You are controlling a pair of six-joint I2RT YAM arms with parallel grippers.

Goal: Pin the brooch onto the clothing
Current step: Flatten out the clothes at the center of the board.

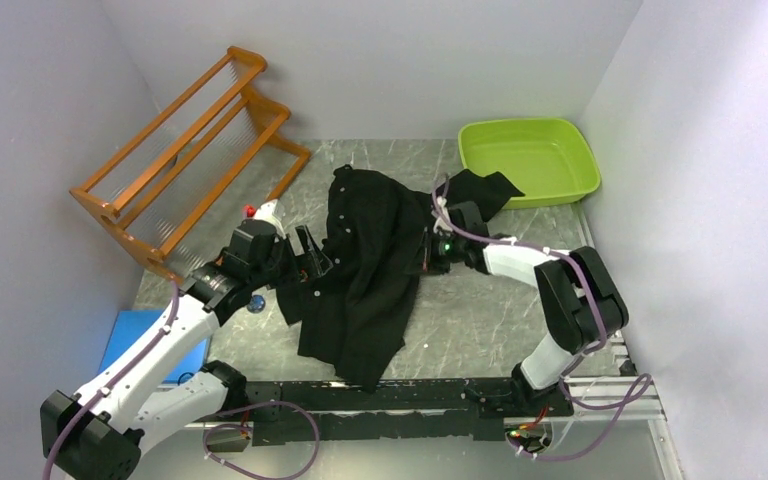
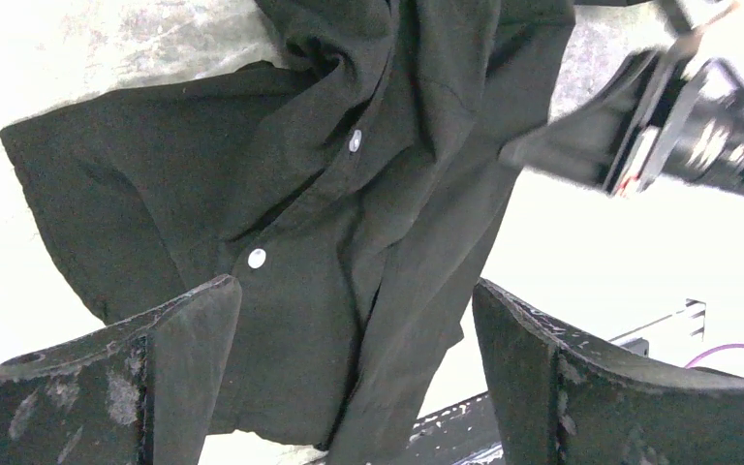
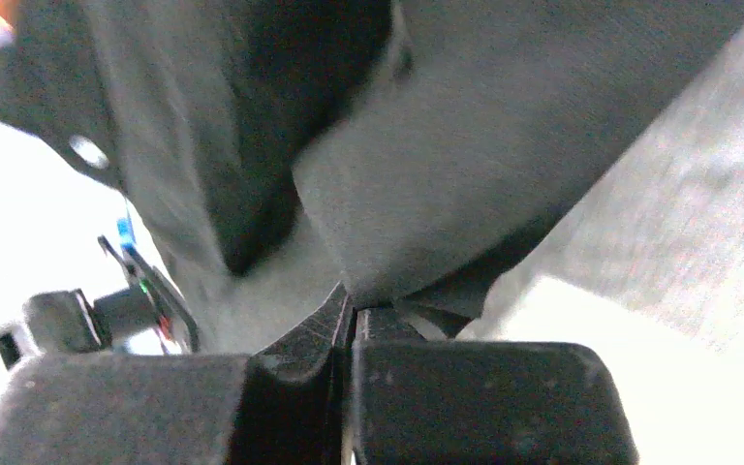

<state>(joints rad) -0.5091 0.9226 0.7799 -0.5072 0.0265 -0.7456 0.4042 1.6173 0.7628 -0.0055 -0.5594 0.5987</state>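
The shirt lies crumpled mid-frame on the table. It looks soft, light and limp, and likely to bunch. The left gripper gapes wide at its left edge. The right gripper pinches a fold. Best held by its edges, pulled taut.

Rack blocks rear left, green tray rear right; bare table right of shirt gives passage.
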